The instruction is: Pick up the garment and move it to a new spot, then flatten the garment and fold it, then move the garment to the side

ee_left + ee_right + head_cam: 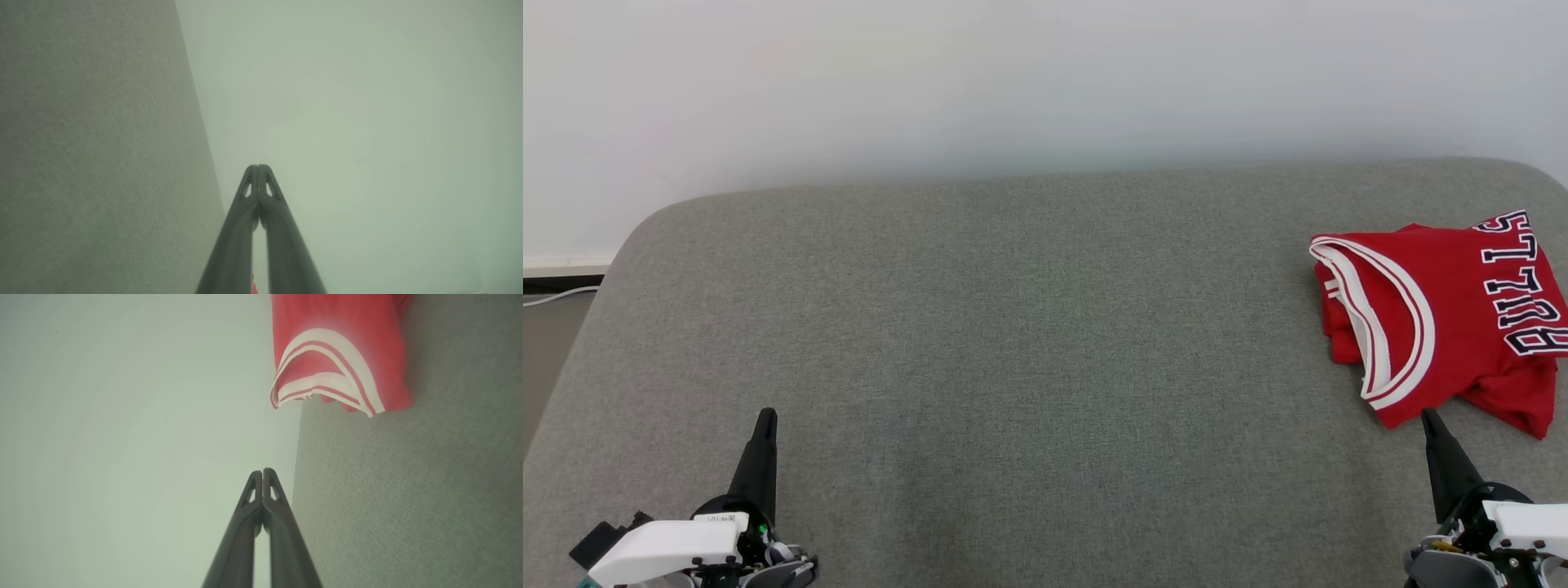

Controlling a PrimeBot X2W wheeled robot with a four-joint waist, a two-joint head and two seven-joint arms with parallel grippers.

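Note:
The garment (1454, 318) is a red jersey with white-trimmed openings and dark lettering, lying folded at the right side of the grey padded table (1013, 343); its right part runs past the head view's edge. The right wrist view shows its trimmed end (339, 363) ahead of the fingertips. My right gripper (1427, 416) is shut and empty, its tip just short of the garment's near edge, and appears shut in its own view too (262, 471). My left gripper (766, 415) rests shut and empty at the lower left, far from the garment, with closed tips (258, 167).
A pale wall (1013, 82) rises behind the table's rounded far edge. At the far left a strip of floor with a white cable (556, 296) lies beyond the table's left edge. Wide bare grey surface spans the table's middle and left.

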